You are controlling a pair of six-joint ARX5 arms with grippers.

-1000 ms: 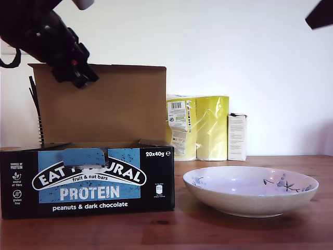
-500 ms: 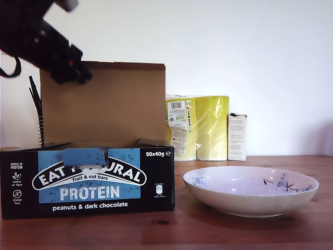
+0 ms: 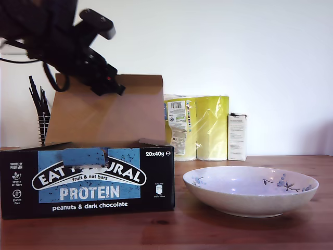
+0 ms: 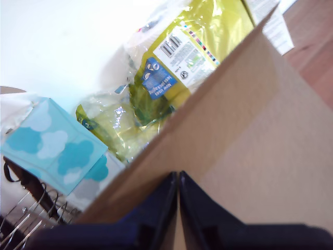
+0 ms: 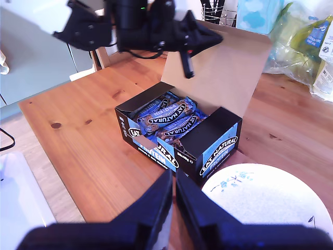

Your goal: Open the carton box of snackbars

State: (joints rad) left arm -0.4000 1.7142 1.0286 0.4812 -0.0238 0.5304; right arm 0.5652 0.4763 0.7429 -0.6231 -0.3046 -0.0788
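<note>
— Is the carton box (image 3: pixel 87 179) open, would you say?

— Pretty much. It sits on the wooden counter (image 3: pixel 250 229) at the exterior view's left, beside the flowered bowl (image 3: pixel 250 190). The lid (image 3: pixel 106 112) stands up behind it, leaning back a little, and from the second wrist view you can see the snack bars (image 5: pixel 167 115) lying uncovered inside. I'd judge little is left beyond letting the flap go and drawing clear.

— Who has the lid?

— The robot's first gripper (image 4: pixel 178 179) is right at its top edge. Its jaws look pressed together with the brown card just beyond the tips, but whether they pinch the flap or merely rest against it, I cannot tell. The second gripper (image 5: pixel 174 179) hangs high over the counter near the bowl, jaws clenched on nothing.

— Anything you can't make out?

— The box's inside is hidden in the exterior view. Behind the lid, the yellow packets (image 3: pixel 197 126) and the cloud-patterned tissue box (image 4: pixel 54 148) are partly covered, and the wire rack is cut off.
</note>
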